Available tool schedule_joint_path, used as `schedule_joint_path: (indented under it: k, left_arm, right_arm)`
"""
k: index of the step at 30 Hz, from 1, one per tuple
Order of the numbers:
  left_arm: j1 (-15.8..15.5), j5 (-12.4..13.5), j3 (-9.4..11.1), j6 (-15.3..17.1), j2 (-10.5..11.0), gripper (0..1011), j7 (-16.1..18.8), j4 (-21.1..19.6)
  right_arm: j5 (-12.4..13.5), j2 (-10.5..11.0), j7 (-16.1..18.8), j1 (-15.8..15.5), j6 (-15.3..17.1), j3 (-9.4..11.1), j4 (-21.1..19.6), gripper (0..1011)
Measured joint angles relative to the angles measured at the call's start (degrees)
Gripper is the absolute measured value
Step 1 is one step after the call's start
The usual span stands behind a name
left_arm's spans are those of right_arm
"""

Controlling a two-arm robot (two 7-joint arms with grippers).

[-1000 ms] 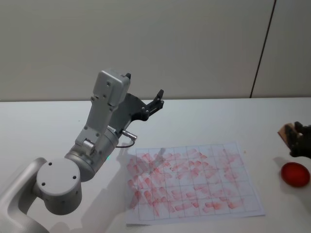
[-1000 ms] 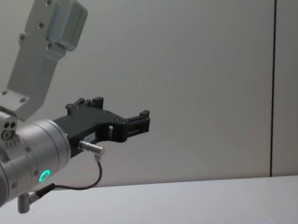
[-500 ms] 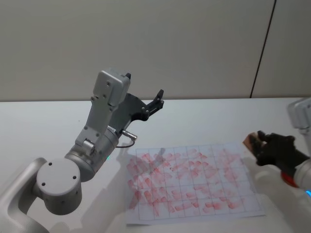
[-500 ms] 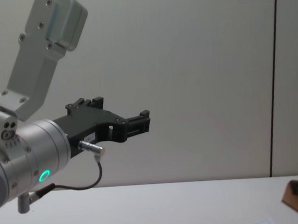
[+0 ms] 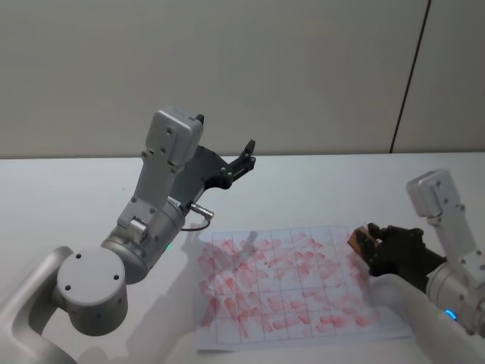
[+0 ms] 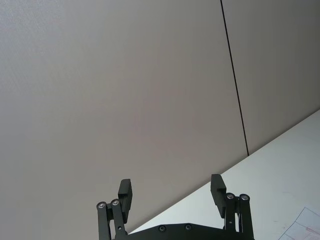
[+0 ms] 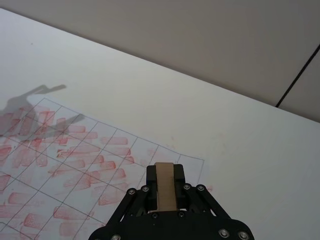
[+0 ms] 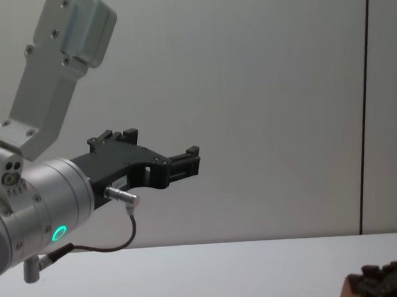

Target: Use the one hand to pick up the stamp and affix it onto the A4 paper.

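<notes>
The A4 paper (image 5: pixel 295 284) lies flat on the white table, ruled in a grid and covered with red stamp marks. My right gripper (image 5: pixel 373 249) is shut on the stamp (image 5: pixel 358 240), a small wooden block, and hovers over the paper's right edge. In the right wrist view the stamp (image 7: pixel 165 186) sits upright between the black fingers, above the paper's (image 7: pixel 75 160) far right corner. The chest view catches the right gripper (image 8: pixel 385 277) low at the right. My left gripper (image 5: pixel 244 155) is raised above the table behind the paper, open, holding nothing (image 6: pixel 171 191).
The white table (image 5: pixel 318 186) runs back to a plain beige wall. The left arm's grey body (image 5: pixel 144 227) rises beside the paper's left edge. A corner of the paper (image 6: pixel 306 227) shows in the left wrist view.
My right gripper has carried the stamp leftward from the table's right side to above the paper's right edge, the arm now hiding the red pad to the right of the paper from the head view. The left arm has not moved.
</notes>
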Motion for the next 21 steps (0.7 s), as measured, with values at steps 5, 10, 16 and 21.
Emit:
schedule_joint_path:
  k: [5,10,16,21]
  left_arm:
    - [0.00,0.00,0.00,0.00,0.00,1001,0.00,0.00]
    - [0.00,0.00,0.00,0.00,0.00,1001,0.00,0.00]
    - [0.00,0.00,0.00,0.00,0.00,1001,0.00,0.00]
    - [0.00,0.00,0.00,0.00,0.00,1001,0.00,0.00]
  right_arm:
    - [-0.42,-0.43,0.97,0.12,-0.34,-0.61,0.73,190]
    - [-0.79,-0.75,2.07,0.14,-0.84,-1.19,1.29,190]
    - [-1.58,-1.03,3.03,0.14,-1.24,-1.79,1.90,190]
    - [-2.54,-1.19,3.44,0.09,-1.47,-2.24,2.57,190]
